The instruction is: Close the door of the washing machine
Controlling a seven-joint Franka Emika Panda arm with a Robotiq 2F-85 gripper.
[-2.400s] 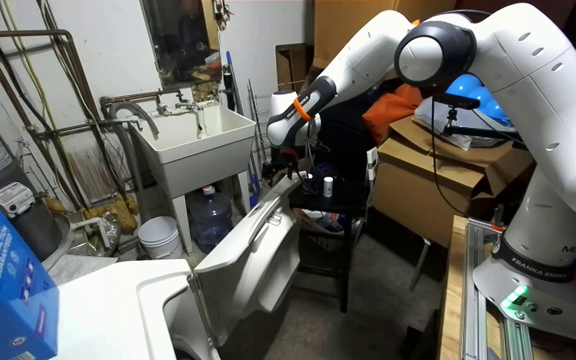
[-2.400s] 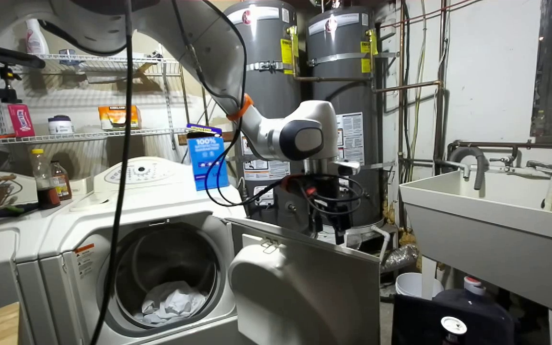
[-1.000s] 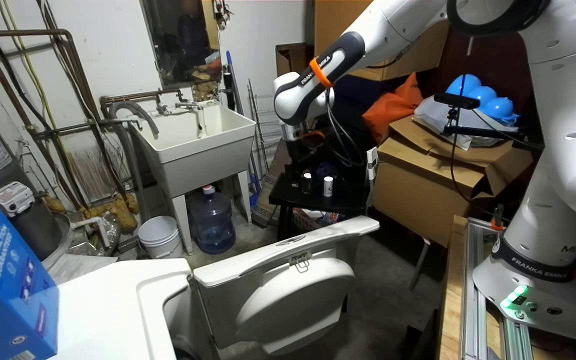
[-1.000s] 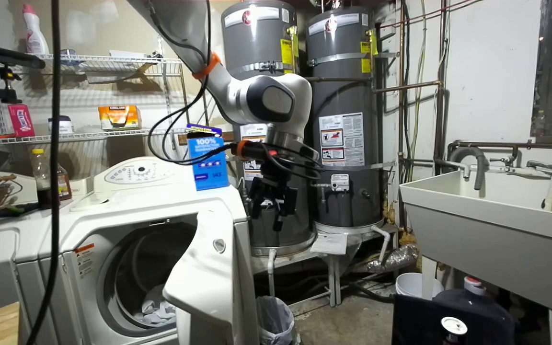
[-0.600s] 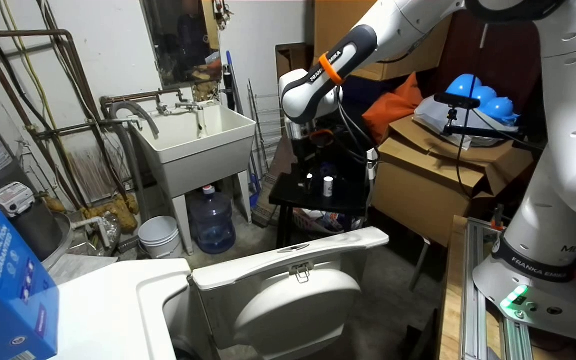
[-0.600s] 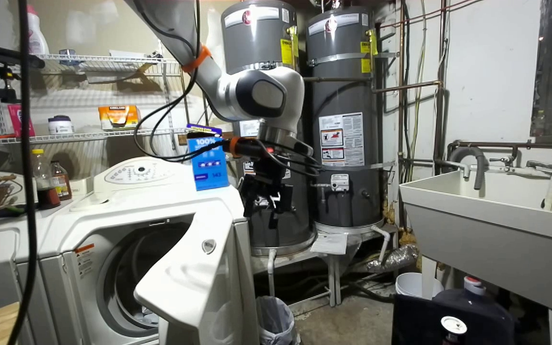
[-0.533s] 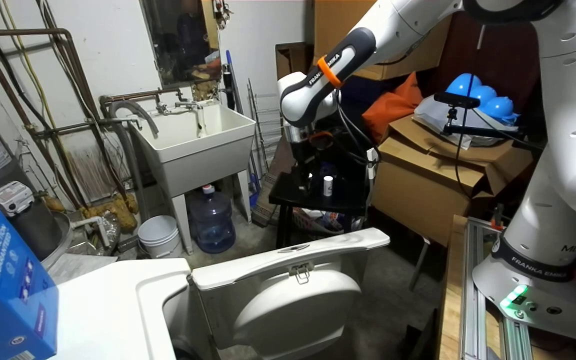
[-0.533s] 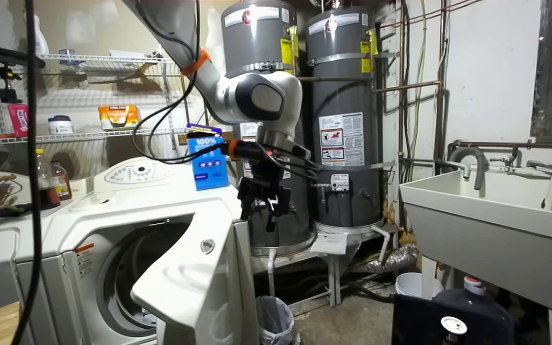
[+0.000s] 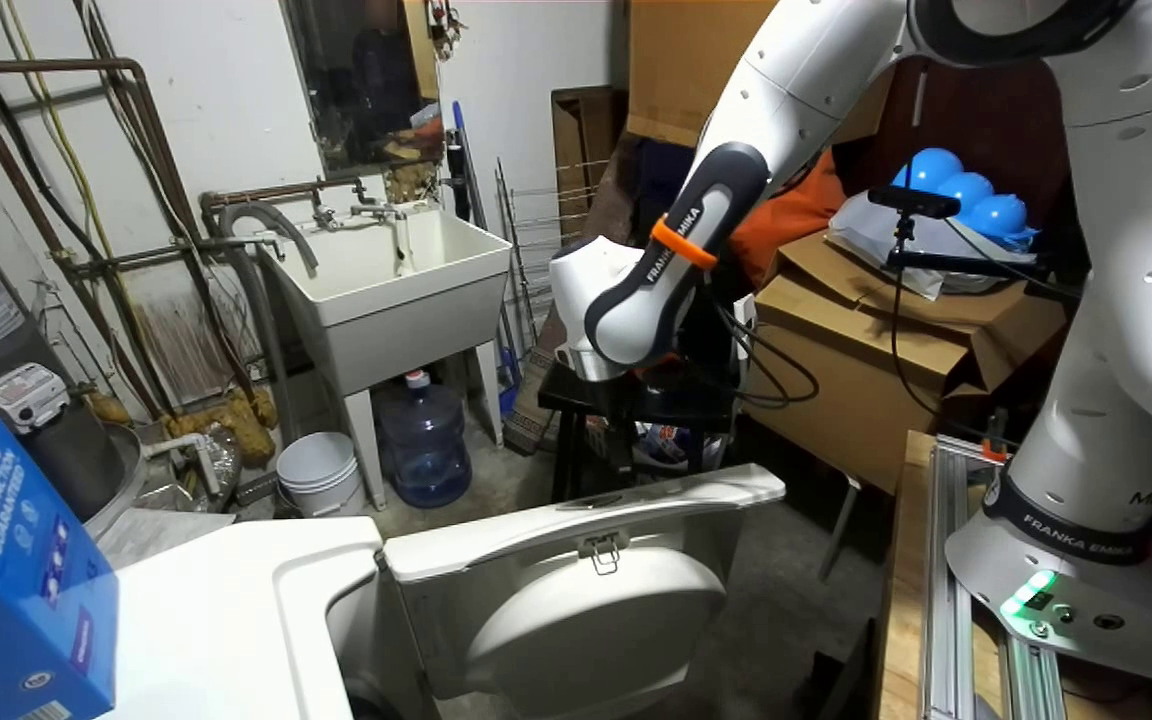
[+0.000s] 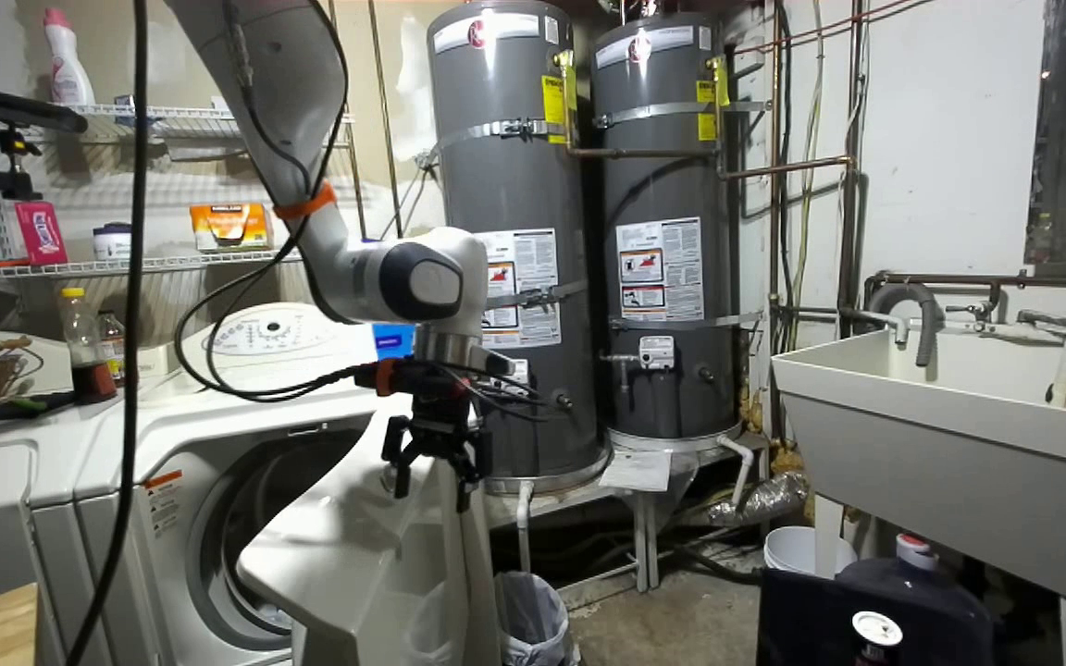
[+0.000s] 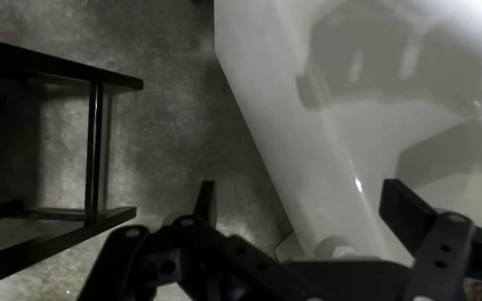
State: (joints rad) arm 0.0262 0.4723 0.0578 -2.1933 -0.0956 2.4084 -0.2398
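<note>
The door of the white washing machine stands partly open, its domed inner side facing the machine's opening. In an exterior view the door hides part of the opening of the machine. My gripper is open and empty, low beside the door's outer side. In an exterior view the gripper shows only as a dark shape against the stool. In the wrist view the fingers of the gripper are wide apart, with the white door lying below and between them. I cannot tell if they touch it.
A black stool stands behind the gripper; its legs show in the wrist view. A blue box stands on the machine. A white utility sink, grey water heaters and a lined bin are nearby.
The door has swung from wide open toward the machine's opening, mostly earlier and only slightly in the last half second. The arm has since lowered, bringing the open gripper down beside the door.
</note>
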